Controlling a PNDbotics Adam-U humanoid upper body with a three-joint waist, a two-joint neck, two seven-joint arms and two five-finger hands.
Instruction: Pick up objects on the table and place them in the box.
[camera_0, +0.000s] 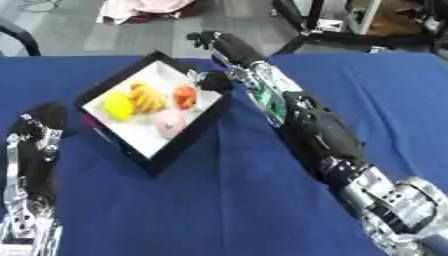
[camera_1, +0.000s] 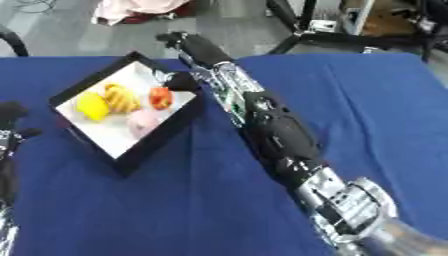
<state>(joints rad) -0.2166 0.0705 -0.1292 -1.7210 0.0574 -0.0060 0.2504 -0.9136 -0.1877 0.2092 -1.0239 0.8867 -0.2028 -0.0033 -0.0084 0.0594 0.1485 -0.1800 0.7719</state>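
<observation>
Box: black-rimmed, white inside, sitting cornerwise on the blue counter.
Contents: yellow piece, orange-striped piece, red piece and pink piece are lying inside the box.
Right hand: reaching over the box's far-right rim, just beside the red piece; whether its fingers are holding anything, I cannot tell.
Left hand: resting left of the box, fingers relaxed, holding nothing.
Nearer hand: right.
Judgement: nothing loose is showing on the counter outside the box.
</observation>
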